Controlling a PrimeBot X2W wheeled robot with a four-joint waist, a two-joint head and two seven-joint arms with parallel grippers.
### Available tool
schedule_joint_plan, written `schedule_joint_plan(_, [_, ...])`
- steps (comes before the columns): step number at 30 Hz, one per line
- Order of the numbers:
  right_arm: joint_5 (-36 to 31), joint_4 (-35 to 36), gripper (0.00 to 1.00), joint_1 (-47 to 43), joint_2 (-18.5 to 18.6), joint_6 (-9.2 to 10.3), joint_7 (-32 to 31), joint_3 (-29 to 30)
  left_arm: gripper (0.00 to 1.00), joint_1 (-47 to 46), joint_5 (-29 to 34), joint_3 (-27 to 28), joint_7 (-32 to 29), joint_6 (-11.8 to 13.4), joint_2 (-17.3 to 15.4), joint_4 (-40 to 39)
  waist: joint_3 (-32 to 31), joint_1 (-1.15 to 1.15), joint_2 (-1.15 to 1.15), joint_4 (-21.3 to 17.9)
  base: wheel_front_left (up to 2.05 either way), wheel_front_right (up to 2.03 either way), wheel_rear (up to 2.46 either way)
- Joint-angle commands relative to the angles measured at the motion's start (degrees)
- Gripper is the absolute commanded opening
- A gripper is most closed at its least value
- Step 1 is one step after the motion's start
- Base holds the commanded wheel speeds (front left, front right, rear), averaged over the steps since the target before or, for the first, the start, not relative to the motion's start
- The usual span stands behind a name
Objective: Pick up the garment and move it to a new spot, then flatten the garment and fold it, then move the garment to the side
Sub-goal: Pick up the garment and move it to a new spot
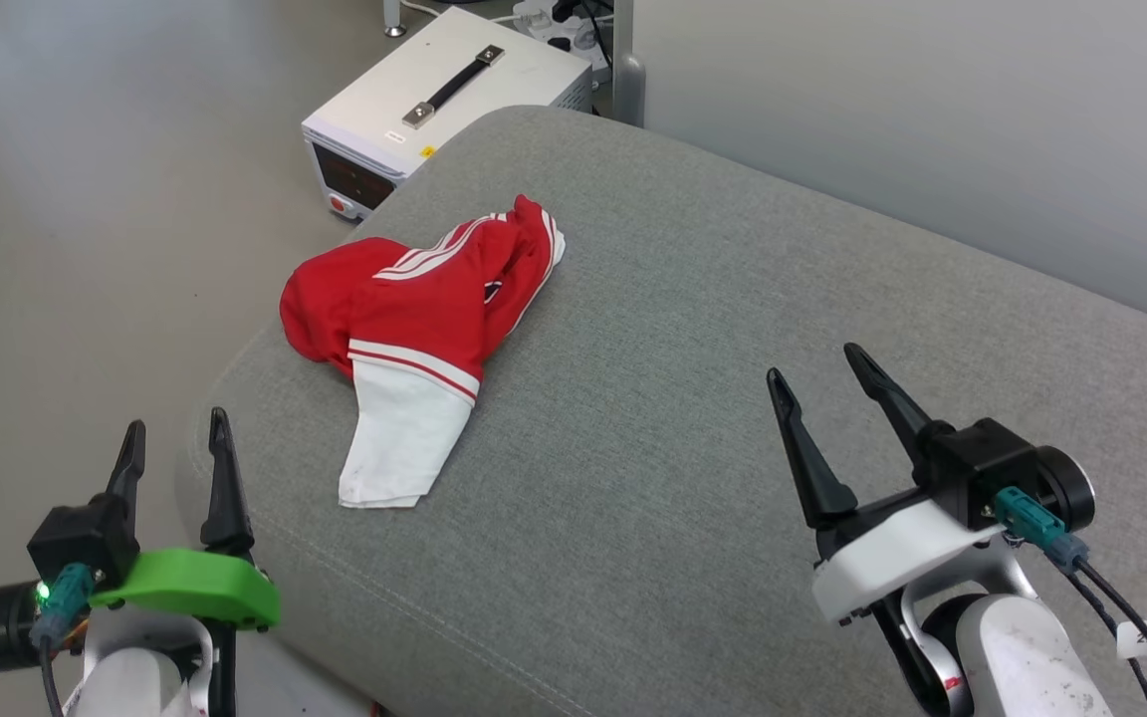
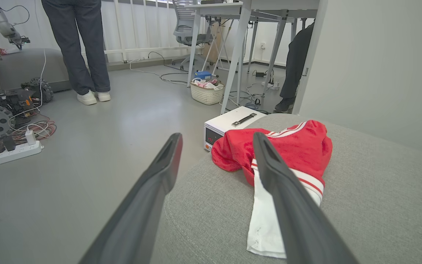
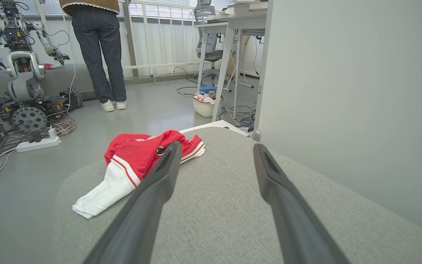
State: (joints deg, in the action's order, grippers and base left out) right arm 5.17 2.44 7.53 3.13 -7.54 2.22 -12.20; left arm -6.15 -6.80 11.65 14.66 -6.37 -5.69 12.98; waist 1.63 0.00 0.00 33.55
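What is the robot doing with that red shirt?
Nothing is held yet. The red jersey lies crumpled near the far left corner of the grey cushion, with one white sleeve trailing toward the robot. The left gripper and right gripper are both open and clear of the cloth. The left one is nearer, so it will probably reach in first.

red garment [image 1: 414, 299] with white sleeve and striped trim on grey cushion [image 1: 733, 349].

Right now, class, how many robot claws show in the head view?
2. The left claw is lower left, at the corner of the grey cushion; the right claw lower right, over it. Both open, clear of the garment.
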Motion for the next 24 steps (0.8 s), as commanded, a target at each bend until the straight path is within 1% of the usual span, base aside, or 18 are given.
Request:
schedule_joint_plan(1, [-0.51,0.68,1.00,1.44,0.42,0.05,-0.32,0.16,1.00,-2.18,-0.83,-0.15,0.34,-0.35,-0.67,0.87,1.73,0.00,0.00,-1.08,0.00,0.00,0.00])
schedule_joint_plan(4, [-1.04,1.60,1.00,2.65,0.82,0.05,-1.07,0.25,1.00,-5.19,-2.11,-0.44,0.29,-0.56,-1.46,2.79,3.76,0.00,0.00,-2.44,0.00,0.00,0.00])
schedule_joint_plan(6, [-1.40,2.20,1.00,3.36,1.12,0.05,-1.63,0.50,1.00,-7.57,-3.24,-0.95,-0.83,-0.72,-2.19,4.54,5.07,0.00,0.00,-3.16,0.00,0.00,0.00])
schedule_joint_plan(9, [-1.98,3.31,1.00,4.50,1.49,0.05,-2.36,1.11,1.00,-12.70,-6.46,-1.60,-3.68,-0.95,-3.92,7.65,7.49,0.00,0.00,-4.43,0.00,0.00,0.00])
schedule_joint_plan(12, [-2.48,4.34,1.00,5.48,1.69,0.05,-3.12,2.02,1.00,-18.11,-9.50,-3.45,-7.39,-1.06,-5.99,10.79,10.03,0.00,0.00,-5.50,0.00,0.00,0.00])
schedule_joint_plan(18, [-3.78,6.44,1.00,8.27,2.24,0.05,-4.46,2.41,1.00,-27.76,-16.05,-8.75,-15.36,-1.10,-10.93,16.82,15.77,0.00,0.00,-7.92,0.00,0.00,0.00])
schedule_joint_plan(24, [-5.02,8.00,1.00,10.65,2.39,0.05,-5.11,2.98,1.00,-35.10,-22.77,-16.30,-23.07,-1.11,-16.92,23.12,20.92,0.00,0.00,-10.55,0.00,0.00,0.00])
